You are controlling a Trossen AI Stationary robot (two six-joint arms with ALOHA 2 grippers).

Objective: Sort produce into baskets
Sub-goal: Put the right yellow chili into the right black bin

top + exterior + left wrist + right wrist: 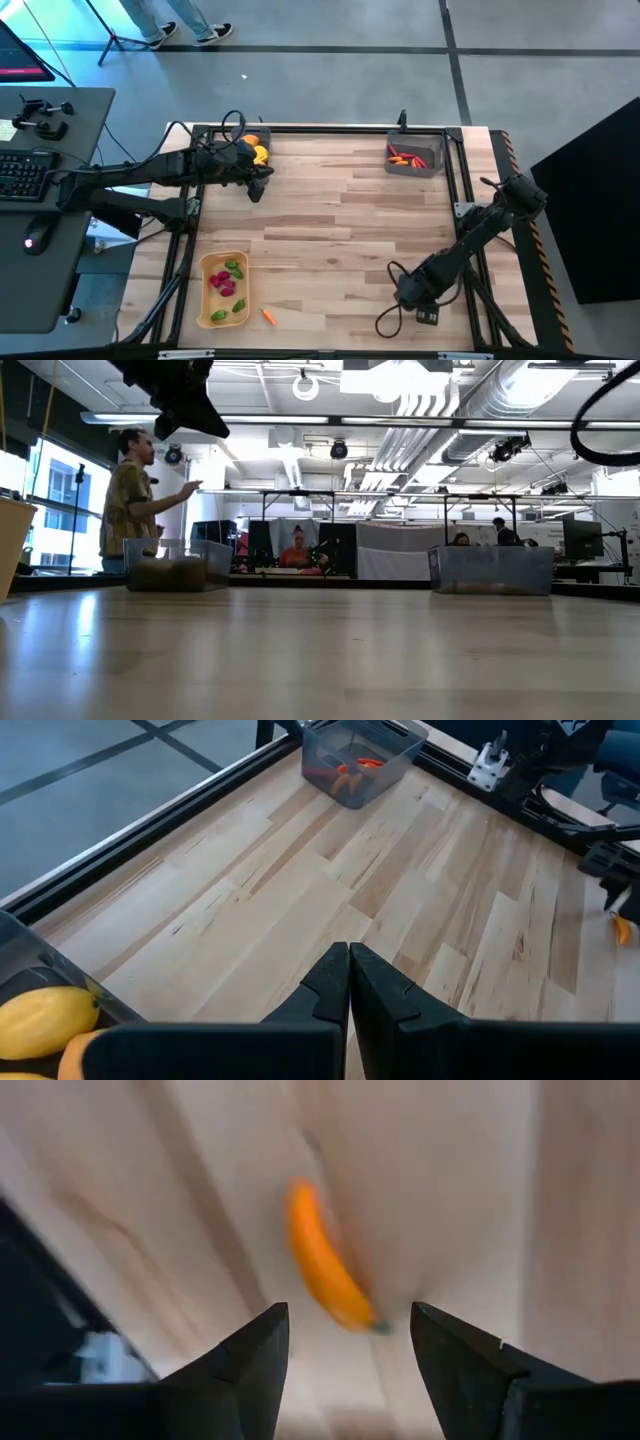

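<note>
1. The left gripper (258, 190) hovers beside the dark grey bin (262, 135) at the table's far left corner, its fingers (330, 988) pressed together on nothing; yellow and orange fruits (256, 150) lie in that bin.
2. The right gripper (408, 288) sits low at the table's near right, jaws spread and empty, a blurred orange carrot shape (322, 1260) lying on the wood just beyond them.
3. The second grey bin (415, 158), far right, holds red and orange chilli shapes (406, 157).
4. The tan tray (224, 288), near left, holds green and magenta pieces (226, 281); a small orange piece (268, 316) lies on the table (340, 215) just beside it.
</note>
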